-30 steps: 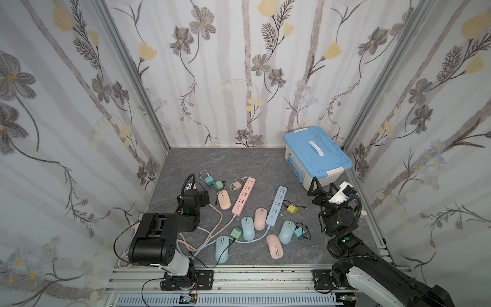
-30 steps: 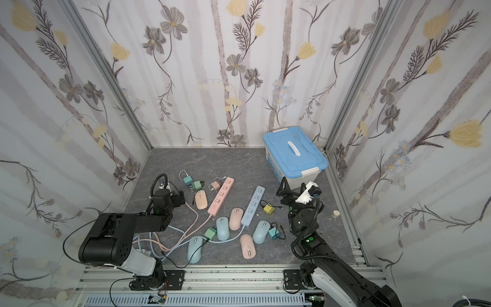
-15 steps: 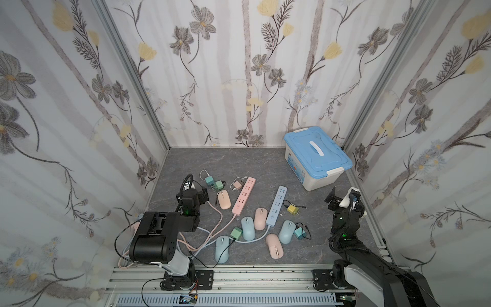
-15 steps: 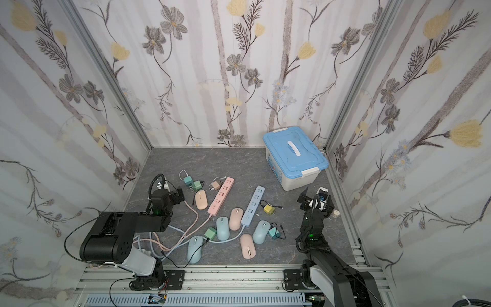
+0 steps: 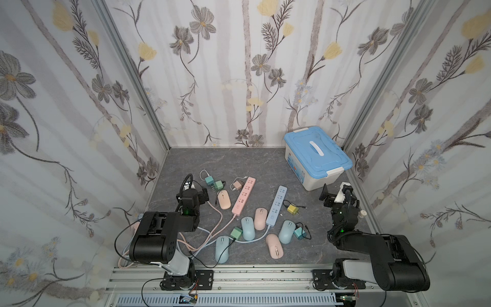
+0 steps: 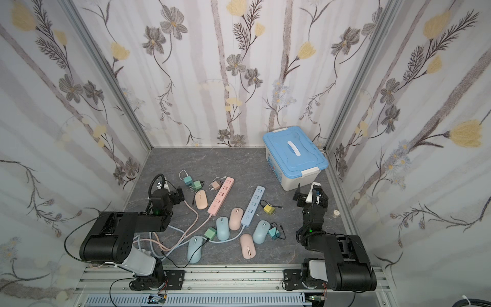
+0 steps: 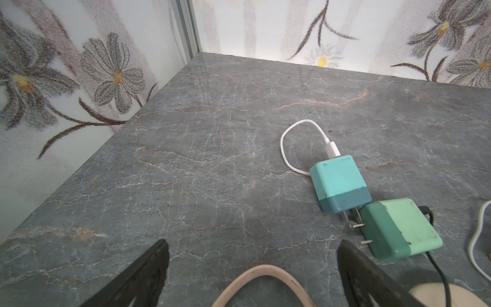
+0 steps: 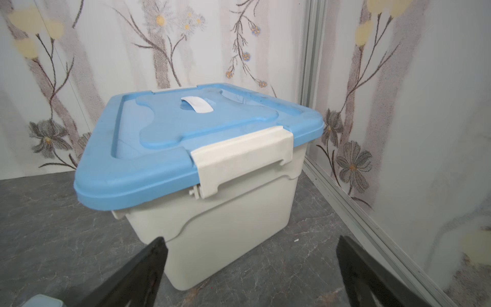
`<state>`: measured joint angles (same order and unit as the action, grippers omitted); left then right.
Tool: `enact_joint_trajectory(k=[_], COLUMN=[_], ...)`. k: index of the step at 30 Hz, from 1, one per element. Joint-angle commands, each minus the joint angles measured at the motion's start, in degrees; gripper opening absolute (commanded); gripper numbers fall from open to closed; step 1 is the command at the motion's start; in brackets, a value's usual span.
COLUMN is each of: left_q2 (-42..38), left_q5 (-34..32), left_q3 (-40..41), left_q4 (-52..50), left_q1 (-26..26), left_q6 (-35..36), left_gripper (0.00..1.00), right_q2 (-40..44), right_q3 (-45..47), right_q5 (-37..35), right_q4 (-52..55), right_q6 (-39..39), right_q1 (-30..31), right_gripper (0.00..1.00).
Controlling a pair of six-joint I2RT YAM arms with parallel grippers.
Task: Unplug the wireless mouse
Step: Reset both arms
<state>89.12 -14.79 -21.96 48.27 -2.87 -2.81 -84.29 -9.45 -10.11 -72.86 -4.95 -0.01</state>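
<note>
Wireless mouse, pale blue, lies at the front of the desk, on the left of the mouse cluster. A thin black lead at its nose seems to run to the green cube charger just beside it. It is small in both top views, so I can't swear the plug is seated.

Over on the left, the left claw hovers low above the desk, jaws spread wide. Nothing sits between them but a loop of pink cord lying underneath. Next along, a teal charger with a white cable lies corner to corner with a mint charger.

Moving on, a peach mouse sits just beside the pink power strip. In the middle, a second blue mouse and a pink mouse lie side by side at the near end of the blue power strip. A yellow charger sits just right of that strip. A third blue mouse and a front pink mouse close out the cluster.

Far right now: the storage box stands in the back corner, blue lid on, white latch down. The right claw faces it, jaws wide and empty, well apart from every mouse.
</note>
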Motion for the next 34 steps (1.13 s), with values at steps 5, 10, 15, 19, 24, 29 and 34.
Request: enact_joint_trajectory(k=[5,10,15,19,24,29,34], left_q2=[-0.13,-0.17,-0.18,-0.16,-0.09,-0.17,-0.15], left_q5=[0.11,0.11,0.14,0.09,0.18,0.11,0.12], left_q3=[-0.14,-0.11,-0.12,-0.16,-0.11,-0.25,-0.14], left_q4=[2.84,2.84,2.86,2.82,2.88,2.73,2.83], left_q1=[0.13,0.14,0.13,0.15,0.1,0.16,0.14], left_q6=[0.25,0.25,0.26,0.23,0.2,0.17,0.21], left_gripper=[1.0,1.0,1.0,1.0,1.0,1.0,1.0], right_q2=[0.19,0.21,0.09,0.09,0.09,0.09,0.09], right_q3=[-2.03,-1.52,-1.45,-1.4,-1.45,-1.45,-1.45], right_q5=[0.95,0.86,0.81,0.85,0.79,0.8,0.84], right_q4=[1.94,0.82,0.49,0.35,0.44,0.46,0.4], right_q6=[0.87,1.0,1.02,1.08,1.0,1.07,1.03], right_q1=[0.19,0.31,0.28,0.29,0.27,0.28,0.32], right_gripper=[0.99,0.99,0.99,0.99,0.99,0.99,0.99])
